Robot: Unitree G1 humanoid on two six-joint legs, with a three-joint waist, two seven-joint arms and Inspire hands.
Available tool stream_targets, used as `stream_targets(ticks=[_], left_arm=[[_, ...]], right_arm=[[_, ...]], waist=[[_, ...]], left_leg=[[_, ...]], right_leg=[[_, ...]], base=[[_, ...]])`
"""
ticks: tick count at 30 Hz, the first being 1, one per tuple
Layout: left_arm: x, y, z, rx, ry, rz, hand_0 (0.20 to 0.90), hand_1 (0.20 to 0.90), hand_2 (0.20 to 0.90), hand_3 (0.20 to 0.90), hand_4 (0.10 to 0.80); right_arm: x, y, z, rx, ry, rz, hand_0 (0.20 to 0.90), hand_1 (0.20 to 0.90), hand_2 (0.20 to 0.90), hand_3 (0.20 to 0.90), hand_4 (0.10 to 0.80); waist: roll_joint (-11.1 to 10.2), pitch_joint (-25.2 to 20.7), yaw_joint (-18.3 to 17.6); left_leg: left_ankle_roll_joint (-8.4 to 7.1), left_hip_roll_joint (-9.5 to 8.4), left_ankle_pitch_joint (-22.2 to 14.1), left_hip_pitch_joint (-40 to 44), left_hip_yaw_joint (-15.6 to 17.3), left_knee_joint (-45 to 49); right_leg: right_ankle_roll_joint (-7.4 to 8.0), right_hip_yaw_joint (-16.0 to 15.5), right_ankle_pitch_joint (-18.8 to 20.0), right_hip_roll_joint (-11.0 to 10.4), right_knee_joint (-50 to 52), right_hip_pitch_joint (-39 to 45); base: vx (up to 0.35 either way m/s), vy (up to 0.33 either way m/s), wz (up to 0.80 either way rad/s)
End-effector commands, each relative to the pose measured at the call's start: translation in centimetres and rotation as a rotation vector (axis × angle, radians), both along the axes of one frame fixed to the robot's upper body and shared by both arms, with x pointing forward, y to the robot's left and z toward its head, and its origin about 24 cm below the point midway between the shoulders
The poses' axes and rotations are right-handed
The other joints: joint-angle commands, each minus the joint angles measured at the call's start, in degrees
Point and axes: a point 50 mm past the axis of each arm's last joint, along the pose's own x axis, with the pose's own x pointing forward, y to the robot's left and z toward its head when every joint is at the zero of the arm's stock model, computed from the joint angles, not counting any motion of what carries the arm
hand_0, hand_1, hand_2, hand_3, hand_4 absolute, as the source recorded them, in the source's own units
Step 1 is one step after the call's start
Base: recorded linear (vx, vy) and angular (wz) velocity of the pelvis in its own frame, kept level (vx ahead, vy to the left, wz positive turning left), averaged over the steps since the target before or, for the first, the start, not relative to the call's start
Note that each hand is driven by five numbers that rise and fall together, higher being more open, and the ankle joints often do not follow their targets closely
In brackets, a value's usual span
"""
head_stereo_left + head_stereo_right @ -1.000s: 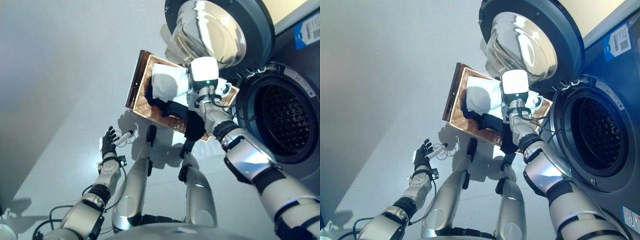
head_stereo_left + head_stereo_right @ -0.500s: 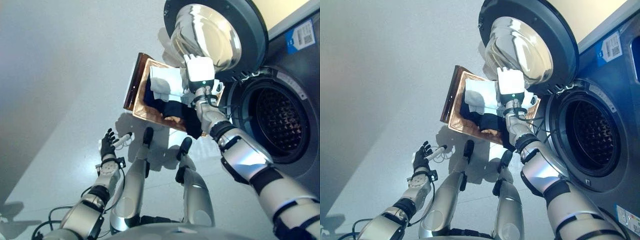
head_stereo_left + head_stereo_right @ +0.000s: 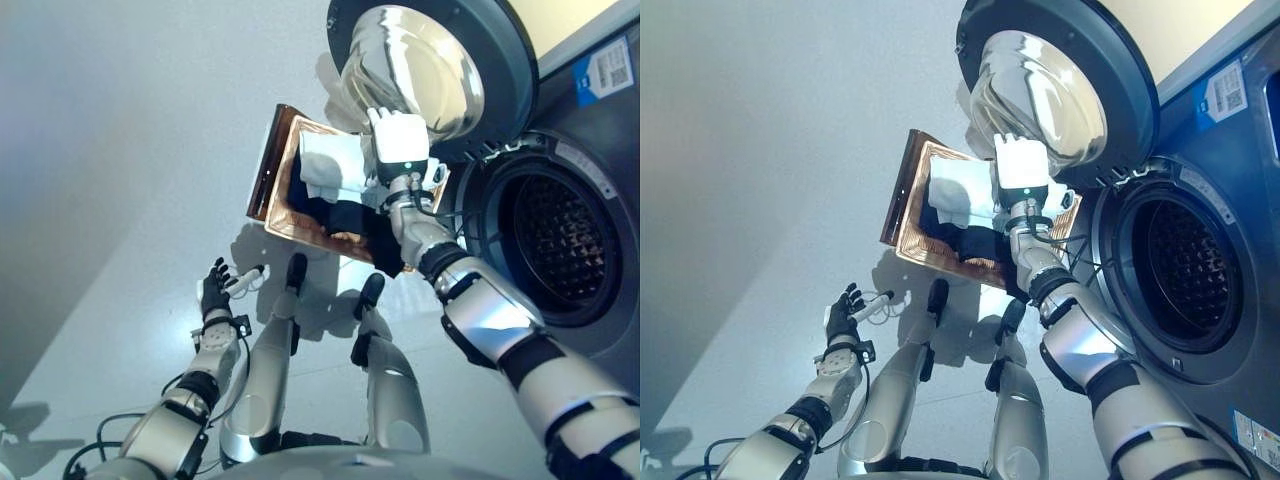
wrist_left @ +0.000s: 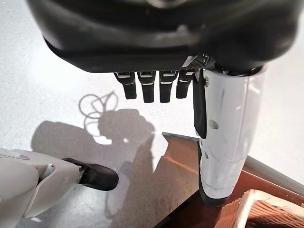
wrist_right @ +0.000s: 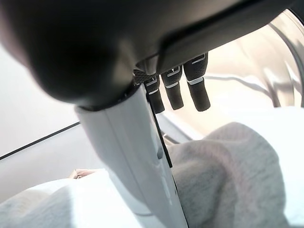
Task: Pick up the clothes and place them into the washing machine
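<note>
A copper-brown woven basket (image 3: 266, 178) lies on the floor in front of the washing machine. In it are a white cloth (image 3: 330, 165) and a dark cloth (image 3: 345, 215) that hangs over the near rim. My right hand (image 3: 400, 150) hovers over the white cloth, near the open door. In the right wrist view its fingers (image 5: 173, 92) are straight above light grey-white cloth (image 5: 228, 166), so it is open and holds nothing. My left hand (image 3: 215, 290) hangs low on the left, open and empty, away from the basket.
The washing machine's dark drum opening (image 3: 570, 240) is on the right. Its round door (image 3: 420, 60) is swung open above the basket. In the left wrist view a corner of the basket (image 4: 183, 164) lies past the left hand's fingers (image 4: 147, 88).
The camera has shifted a little since a second ago. My right hand stays over the white cloth, and the left hand has not moved.
</note>
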Motion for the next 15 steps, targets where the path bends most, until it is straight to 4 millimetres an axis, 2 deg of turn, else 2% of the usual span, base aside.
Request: stream_targets(ticks=[1, 6, 15], left_arm=[[-0.8, -0.2, -0.8, 0.002, 0.024, 0.018, 0.900, 0.900, 0.900, 0.900, 0.800], [-0.6, -0.5, -0.6, -0.006, 0.014, 0.013, 0.900, 0.900, 0.900, 0.900, 0.800], [-0.3, -0.7, -0.3, -0.014, -0.004, 0.015, 0.900, 0.900, 0.900, 0.900, 0.800]], right_arm=[[0.9, -0.9, 4.0, 0.039, -0.145, -0.040, 0.900, 0.900, 0.900, 0.900, 0.800], [0.4, 0.6, 1.7, 0.097, -0.067, -0.008, 0.900, 0.900, 0.900, 0.900, 0.800], [-0.1, 3.2, -0.2, 0.157, 0.000, 0.056, 0.900, 0.900, 0.900, 0.900, 0.800]], waist=[[1.13, -1.38, 0.60], [1.29, -0.67, 0.55], [1.54, 0.05, 0.79]], left_leg=[[-4.39, -0.26, -2.95, 1.40, 1.31, -0.74], [-4.36, -0.43, -2.80, 0.88, 1.43, -0.71], [-4.20, -0.56, -2.81, 0.25, 1.40, -0.31]], right_leg=[[4.40, 1.26, -4.18, -3.60, 5.84, 1.98], [4.41, 1.36, -3.96, -3.57, 5.77, 1.54], [4.35, 1.60, -3.85, -3.64, 5.88, 1.01]], base=[[0.000, 0.000, 0.00], [0.000, 0.000, 0.00], [-0.003, 0.005, -0.01]])
